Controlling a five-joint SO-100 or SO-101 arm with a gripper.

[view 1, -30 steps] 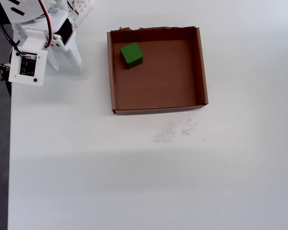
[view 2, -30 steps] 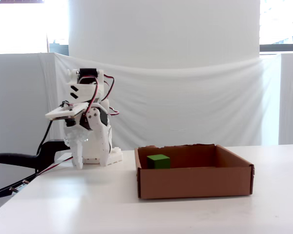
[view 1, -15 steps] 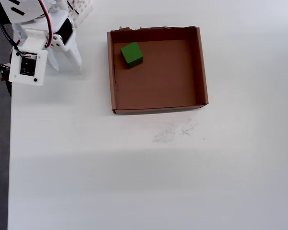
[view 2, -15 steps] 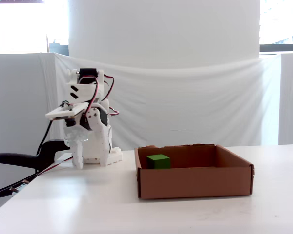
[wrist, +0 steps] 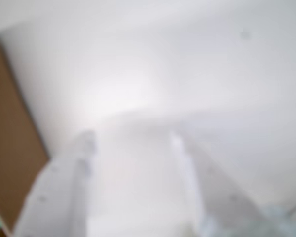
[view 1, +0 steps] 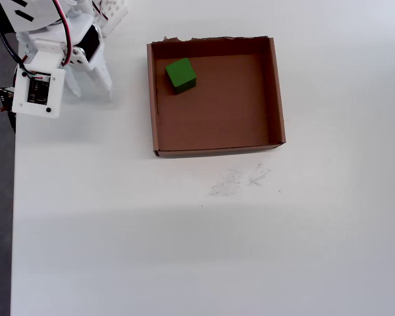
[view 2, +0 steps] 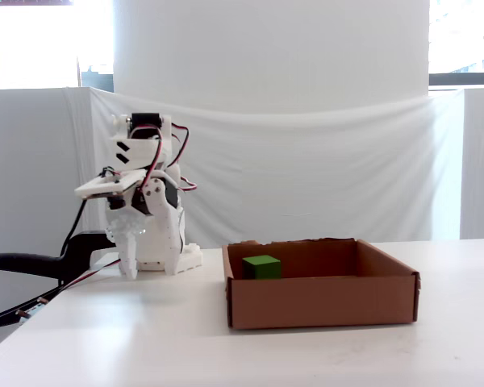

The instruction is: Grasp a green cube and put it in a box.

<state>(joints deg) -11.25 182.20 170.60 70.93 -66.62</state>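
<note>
Where it sits boxed, the green cube point(view 1: 181, 74) looks matte.

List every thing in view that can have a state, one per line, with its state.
Small matte green cube: resting flat inside the box, in the corner nearest the arm, free of the gripper.
Shallow brown cardboard box: upright on the white table, open-topped, far edge ragged, holding only the cube.
White two-finger gripper: open, empty, pointing down at the table beside the box.
</note>
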